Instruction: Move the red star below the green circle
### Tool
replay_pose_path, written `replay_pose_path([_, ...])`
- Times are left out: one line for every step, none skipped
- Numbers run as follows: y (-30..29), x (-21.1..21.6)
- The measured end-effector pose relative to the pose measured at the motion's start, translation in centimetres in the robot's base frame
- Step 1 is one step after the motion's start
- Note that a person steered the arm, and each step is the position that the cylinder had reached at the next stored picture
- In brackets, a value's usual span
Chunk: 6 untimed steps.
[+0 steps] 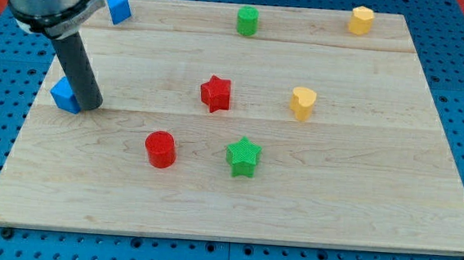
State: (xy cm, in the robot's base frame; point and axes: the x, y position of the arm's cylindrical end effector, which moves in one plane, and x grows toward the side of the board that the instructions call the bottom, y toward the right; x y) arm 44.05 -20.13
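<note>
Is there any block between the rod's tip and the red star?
No. In the camera view, only bare wooden board lies between my tip and the red star block.

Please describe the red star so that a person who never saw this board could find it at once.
Start at the middle of the wooden board. The red star lies just left of centre, below and somewhat to the left of the green circle at the top edge. Unlike the round red block nearby, it has points, and the other star is green.
</note>
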Motion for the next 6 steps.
replay_pose_path([2.6,5.2])
replay_pose_path([-1.3,7.1])
replay_pose_path([-5.0,4.2])
replay_pose_path([-4.0,1.9])
replay_pose_path([-3.6,0.5])
replay_pose_path([-3.6,0.0])
